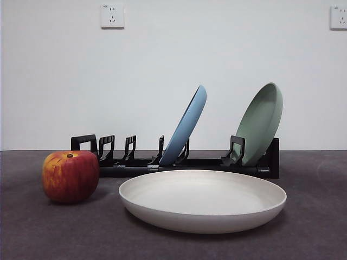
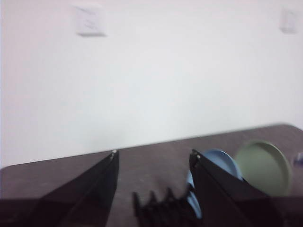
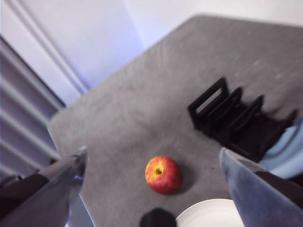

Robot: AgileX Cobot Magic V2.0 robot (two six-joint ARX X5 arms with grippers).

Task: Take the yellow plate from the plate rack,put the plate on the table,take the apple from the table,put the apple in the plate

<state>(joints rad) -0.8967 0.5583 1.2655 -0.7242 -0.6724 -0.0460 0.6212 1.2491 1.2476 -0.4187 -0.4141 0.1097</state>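
The yellow plate is cream and lies flat on the table in front of the plate rack. The apple stands on the table to the plate's left, apart from it. No gripper shows in the front view. My right gripper is open and empty, high above the apple; the plate's rim and the rack show there too. My left gripper is open and empty, above the rack.
A light blue plate and a pale green plate stand tilted in the rack. They also show in the left wrist view, blue plate and green plate. A white wall stands behind the table.
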